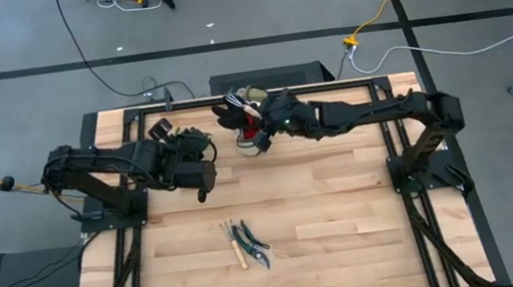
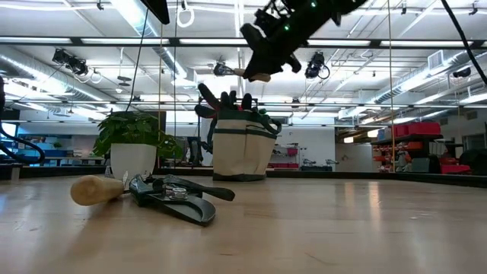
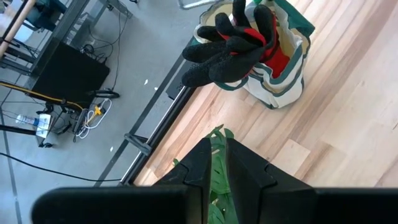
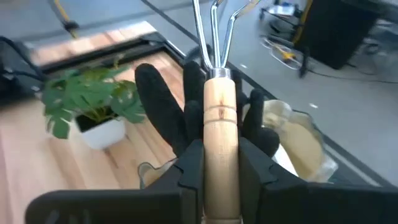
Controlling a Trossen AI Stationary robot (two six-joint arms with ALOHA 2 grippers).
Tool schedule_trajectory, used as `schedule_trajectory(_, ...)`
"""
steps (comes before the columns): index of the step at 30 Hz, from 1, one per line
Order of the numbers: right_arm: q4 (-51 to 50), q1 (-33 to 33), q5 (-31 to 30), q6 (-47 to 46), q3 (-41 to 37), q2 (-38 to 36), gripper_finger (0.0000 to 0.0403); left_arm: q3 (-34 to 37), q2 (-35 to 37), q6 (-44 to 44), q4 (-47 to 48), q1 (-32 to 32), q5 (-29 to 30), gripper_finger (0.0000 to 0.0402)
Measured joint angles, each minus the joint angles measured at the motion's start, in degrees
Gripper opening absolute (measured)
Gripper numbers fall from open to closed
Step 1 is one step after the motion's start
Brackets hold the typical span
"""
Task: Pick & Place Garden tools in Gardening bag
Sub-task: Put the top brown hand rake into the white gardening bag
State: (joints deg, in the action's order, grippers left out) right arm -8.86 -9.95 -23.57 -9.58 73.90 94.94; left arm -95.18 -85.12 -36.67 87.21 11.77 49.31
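Note:
The beige gardening bag stands near the table's far edge; it also shows in the low view. The red-and-black glove sticks up out of the bag's mouth. My right gripper hangs above the bag, shut on the wooden-handled mini rake. The pruning shears and another wooden-handled tool lie on the table's near middle. My left gripper is high above the potted plant, fingers close together and touching nothing. The green spool is out of view. My right gripper pinches the rake's wooden handle between its two fingers, which lie along it. The metal tines stick out past the fingertips. The rake is lifted clear, above the bag's mouth and the glove; a wooden end shows under the gripper.
A leafy plant in a white pot stands left of the bag, under my left arm. Bare wooden table lies right of the shears. Black frame rails run along both sides.

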Motion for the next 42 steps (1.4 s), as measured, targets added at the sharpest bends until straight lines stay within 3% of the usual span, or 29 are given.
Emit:
schedule_trajectory(4, 11.5, -2.5, 7.3, 0.5, -8.9, -4.0, 0.0052, 0.0, 0.0, 0.2, 0.1, 0.0, 0.4, 0.0055)
schedule_trajectory(7, 20.1, -4.1, 9.2, 0.0, -14.7, -6.8, 0.0052, 0.0, 0.0, 0.5, 0.1, 0.0, 0.9, 0.0055)
schedule_trajectory(12, 41.7, -7.1, 18.7, -1.2, -23.5, -8.1, 0.0052, 0.0, 0.0, 0.5, 0.0, 0.0, 2.1, 0.0055)
schedule_trajectory(18, 50.8, -11.2, 20.0, -3.4, -29.2, -8.0, 0.0052, 0.0, 0.0, 0.4, 0.0, 0.0, 2.1, 0.0055)
schedule_trajectory(23, 55.2, -14.2, 20.6, -3.5, -30.3, -6.8, 0.0052, 0.0, 0.0, 0.4, 0.0, 0.0, 2.6, 0.0055)
schedule_trajectory(33, 67.8, -19.6, 30.4, -6.1, -29.7, 2.9, 0.0052, 0.0, 0.0, 0.3, -0.5, 0.0, 3.6, 0.0055)
schedule_trajectory(42, 69.9, -22.5, 32.7, -6.9, -25.6, 9.0, 0.0052, 0.0, 0.0, 0.3, -0.6, 0.0, 3.6, 0.0055)
